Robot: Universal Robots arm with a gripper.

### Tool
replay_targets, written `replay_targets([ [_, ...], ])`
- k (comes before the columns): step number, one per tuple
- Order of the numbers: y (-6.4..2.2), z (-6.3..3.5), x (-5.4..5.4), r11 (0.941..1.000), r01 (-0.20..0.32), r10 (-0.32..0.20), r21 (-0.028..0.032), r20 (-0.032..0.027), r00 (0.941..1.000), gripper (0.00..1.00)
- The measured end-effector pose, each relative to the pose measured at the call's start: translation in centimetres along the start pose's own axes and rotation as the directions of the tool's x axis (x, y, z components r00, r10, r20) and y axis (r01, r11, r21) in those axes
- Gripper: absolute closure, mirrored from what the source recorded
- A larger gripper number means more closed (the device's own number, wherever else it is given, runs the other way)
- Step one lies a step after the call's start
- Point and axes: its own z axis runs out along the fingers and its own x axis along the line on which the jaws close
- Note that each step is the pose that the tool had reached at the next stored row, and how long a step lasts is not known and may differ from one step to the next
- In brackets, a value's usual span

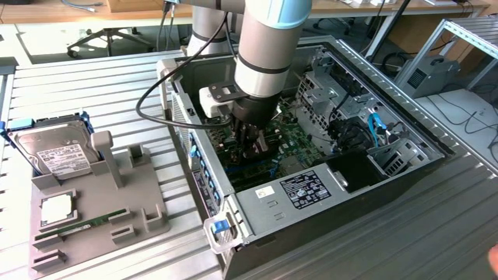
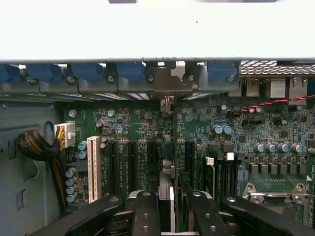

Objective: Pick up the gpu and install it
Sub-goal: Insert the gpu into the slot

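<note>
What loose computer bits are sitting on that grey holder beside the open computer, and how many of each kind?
Hard drive: 1
Square silver chip: 1
Green memory stick: 1
Total on the grey holder: 3

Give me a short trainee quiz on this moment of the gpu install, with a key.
1. True or false: the hard drive lies inside the computer case.
2. The claw hangs over: A the motherboard; B the grey holder; C the bare table.
3. Fill in: the thin card seen edge-on between the claw's fingers is the ____.
Key: 1 false, it stands outside on the exterior view's left; 2 A; 3 gpu.
</note>
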Motion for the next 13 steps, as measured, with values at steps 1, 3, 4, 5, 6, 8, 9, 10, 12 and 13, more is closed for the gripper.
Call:
replay_targets([
  [1,0.0,0.02,-0.01,1.0,0.0,0.0,0.0003,0.0007,1.0,0.73],
  [3,0.0,0.02,-0.01,1.0,0.0,0.0,0.0002,0.0004,1.0,0.66],
  [4,0.0,0.02,-0.01,1.0,0.0,0.0,0.0002,0.0004,1.0,0.66],
  [5,0.0,0.01,0.0,1.0,0.0,0.0,0.0001,0.0003,1.0,0.6],
  [6,0.0,0.02,-0.01,1.0,0.0,0.0,0.0004,0.0007,1.0,0.6],
  [8,0.0,0.01,0.0,1.0,0.0,0.0,0.0001,-0.0006,1.0,0.6],
  [9,0.0,0.0,-0.01,1.0,0.0,0.0,0.0,-0.0021,1.0,0.6],
  [10,0.0,0.0,-0.01,1.0,0.0,0.0,0.0,-0.003,1.0,0.6],
  [12,0.0,-0.07,-0.05,1.0,0.0,0.0,-0.0001,-0.004,1.0,0.6],
  [13,0.01,-0.14,-0.09,1.0,0.0,0.0,0.0,-0.0042,1.0,0.6],
])
